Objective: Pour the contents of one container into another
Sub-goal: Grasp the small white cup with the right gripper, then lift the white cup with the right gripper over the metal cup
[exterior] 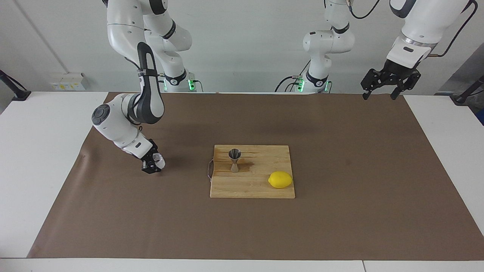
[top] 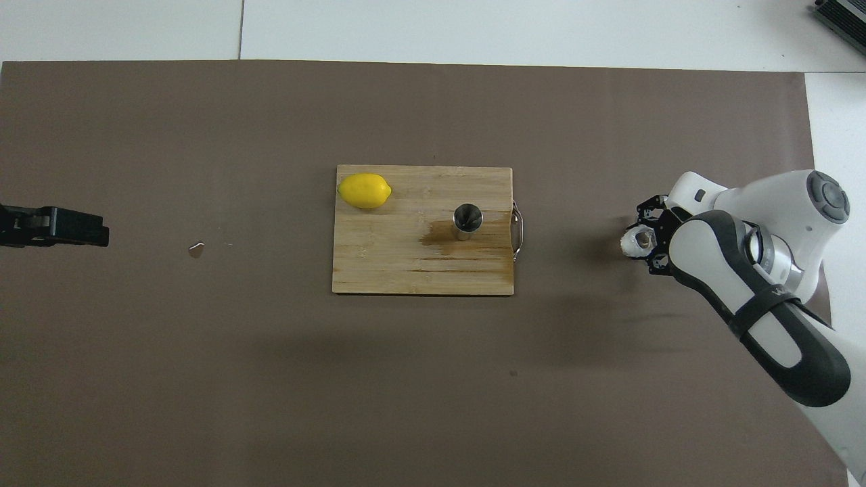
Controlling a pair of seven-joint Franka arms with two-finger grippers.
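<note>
A: Facing view first: the right claw (exterior: 153, 165) is low over the brown paper (exterior: 340, 226) toward the right arm's end of the tabletop (exterior: 38, 151), and it has closed around the clear cup (exterior: 159, 161).

B: Is the cup standing on the paper or lifted?

A: I cannot tell; it sits at about the level of the paper, with the fingers on either side of it. From the overhead view the cup (top: 636, 241) shows its round rim just at the tip of the right claw (top: 647, 238).

B: And the steel jigger?

A: The steel jigger (exterior: 235, 160) stands upright on the wooden cutting board (exterior: 253, 189) in the middle of the paper, near the board's edge that carries a metal handle (exterior: 209, 170), the edge toward the right arm. A dark wet stain marks the wood beside the jigger's foot. The cup and the jigger are well apart.

B: Anything else on the board?

A: A lemon (exterior: 280, 179) lies on the corner farther from the robots, toward the left arm's end, apart from the jigger.

B: What is the left arm doing?

A: It waits. The left claw (exterior: 382, 90) hangs high over the edge of the paper at the left arm's end, about midway along that edge, with its fingers spread and nothing between them.
</note>
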